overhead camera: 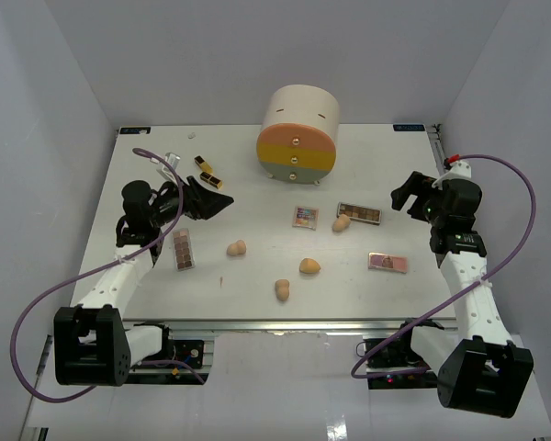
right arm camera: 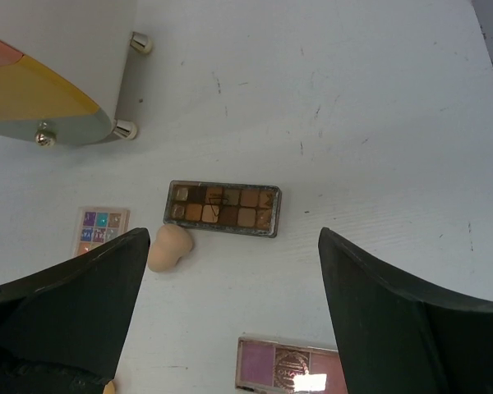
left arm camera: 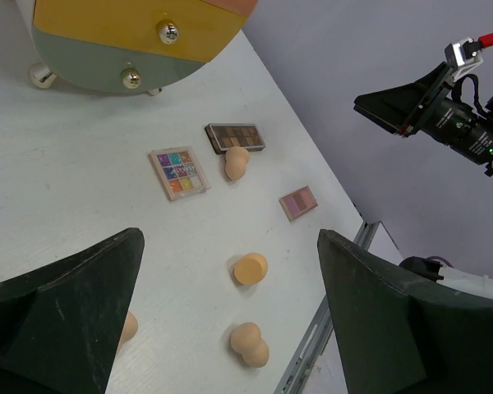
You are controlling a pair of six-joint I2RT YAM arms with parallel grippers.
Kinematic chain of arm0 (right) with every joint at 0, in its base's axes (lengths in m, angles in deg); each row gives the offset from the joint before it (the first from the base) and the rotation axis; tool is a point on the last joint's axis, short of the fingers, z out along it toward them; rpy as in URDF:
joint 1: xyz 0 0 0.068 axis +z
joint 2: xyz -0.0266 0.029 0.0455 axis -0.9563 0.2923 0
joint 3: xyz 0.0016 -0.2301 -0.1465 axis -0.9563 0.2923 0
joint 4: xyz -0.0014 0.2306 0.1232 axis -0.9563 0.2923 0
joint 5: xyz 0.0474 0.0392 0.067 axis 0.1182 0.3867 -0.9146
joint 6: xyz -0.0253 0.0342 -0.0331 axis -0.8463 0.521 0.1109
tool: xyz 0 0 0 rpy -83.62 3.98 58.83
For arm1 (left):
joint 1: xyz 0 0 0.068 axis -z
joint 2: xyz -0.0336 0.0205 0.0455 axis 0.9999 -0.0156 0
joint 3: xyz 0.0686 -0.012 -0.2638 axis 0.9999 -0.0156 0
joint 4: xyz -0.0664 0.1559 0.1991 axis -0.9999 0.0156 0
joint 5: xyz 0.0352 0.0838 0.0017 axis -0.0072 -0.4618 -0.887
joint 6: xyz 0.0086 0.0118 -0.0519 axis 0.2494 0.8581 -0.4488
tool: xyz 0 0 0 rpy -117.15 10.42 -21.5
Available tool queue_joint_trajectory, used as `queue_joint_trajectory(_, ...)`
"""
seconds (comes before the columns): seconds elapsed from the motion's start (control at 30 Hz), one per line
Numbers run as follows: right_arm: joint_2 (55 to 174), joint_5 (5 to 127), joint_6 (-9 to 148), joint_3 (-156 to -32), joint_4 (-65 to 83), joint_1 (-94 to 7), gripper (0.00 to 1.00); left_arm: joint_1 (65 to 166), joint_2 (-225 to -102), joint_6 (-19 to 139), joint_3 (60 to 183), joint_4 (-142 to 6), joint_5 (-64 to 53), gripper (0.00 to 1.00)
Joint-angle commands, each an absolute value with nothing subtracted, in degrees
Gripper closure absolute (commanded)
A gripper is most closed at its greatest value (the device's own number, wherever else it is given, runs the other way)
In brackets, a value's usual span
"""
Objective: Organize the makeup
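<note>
Four tan sponges lie mid-table: one (overhead camera: 237, 247), one (overhead camera: 309, 266), one (overhead camera: 282, 289) and one (overhead camera: 341, 222) beside a long brown palette (overhead camera: 359, 214). A colourful palette (overhead camera: 305, 217), a pink palette (overhead camera: 387, 263) and a brown-pink palette (overhead camera: 183, 249) lie flat. Two lipstick tubes (overhead camera: 208, 172) lie at the back left. My left gripper (overhead camera: 216, 204) is open and empty above the table, left of the sponges (left arm camera: 250, 268). My right gripper (overhead camera: 406, 195) is open and empty, above the brown palette (right arm camera: 223, 208) and the pink palette (right arm camera: 292, 369).
The cream drawer unit (overhead camera: 298, 133) with orange, yellow and green fronts stands at the back centre; it also shows in the left wrist view (left arm camera: 123, 41) and the right wrist view (right arm camera: 49, 82). The table's front edge (overhead camera: 285, 323) runs near the closest sponge.
</note>
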State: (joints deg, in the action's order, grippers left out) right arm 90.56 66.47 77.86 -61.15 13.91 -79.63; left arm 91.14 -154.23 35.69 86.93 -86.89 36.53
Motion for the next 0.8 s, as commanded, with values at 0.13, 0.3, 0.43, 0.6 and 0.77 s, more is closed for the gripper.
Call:
queue_joint_trajectory(0.13, 88.1, 44.8, 66.6, -57.2, 6.6, -80.0, 0.10, 94.6, -158.1, 34.7, 90.8, -87.5, 36.0, 0.02)
queue_joint_trajectory(0.3, 88.3, 33.1, 59.3, -55.0, 5.2, -79.9, 0.10, 99.6, -161.5, 34.4, 94.9, -85.4, 32.4, 0.02)
queue_joint_trajectory(0.43, 89.4, 27.7, 53.7, -58.1, 10.8, -79.9, 0.10, 103.3, -165.2, 32.2, 99.2, -84.4, 24.7, 0.05)
queue_joint_trajectory(0.6, 88.8, 26.6, 52.4, -58.4, 11.5, -79.9, 0.10, 108.8, -175.2, 26.6, 110.2, -81.8, 17.6, 0.15)
queue_joint_trajectory(0.77, 89.1, 24.0, 52.6, -58.2, 10.9, -79.9, 0.10, 111.2, -184.8, 21.9, 121.1, -79.7, 11.1, 0.21)
